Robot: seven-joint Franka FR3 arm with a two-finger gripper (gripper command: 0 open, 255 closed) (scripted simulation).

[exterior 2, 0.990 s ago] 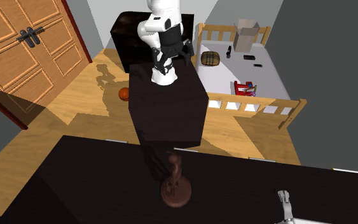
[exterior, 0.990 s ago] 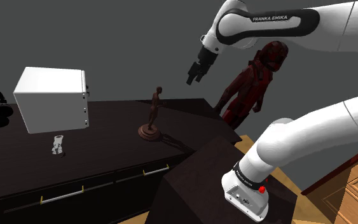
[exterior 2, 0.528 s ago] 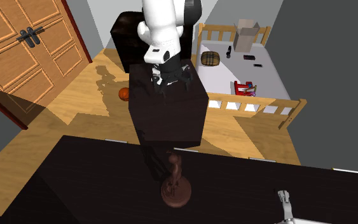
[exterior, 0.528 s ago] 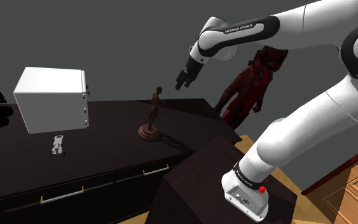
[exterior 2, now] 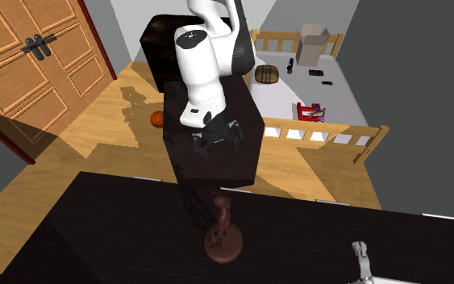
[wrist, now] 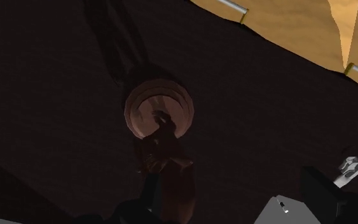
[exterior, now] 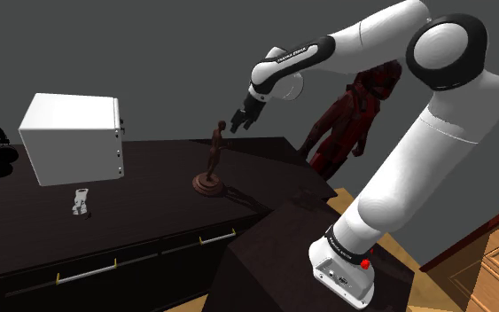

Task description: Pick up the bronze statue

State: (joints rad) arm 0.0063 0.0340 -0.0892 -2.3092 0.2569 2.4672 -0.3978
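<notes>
Shoulder view: claw [exterior: 240, 120] hangs spread wide and empty, just above and beside the head of the brown statue [exterior: 213, 158], presumably lined up to straddle that slim figure. Statue stands upright, apparently untouched, toward the dark dresser top's [exterior: 150, 208] front edge.

Small dark capitals reading "FRANKA EMIKA" run along the white forearm segment [exterior: 302, 53], above and right of the slender brown figurine statue [exterior: 214, 156].
</notes>
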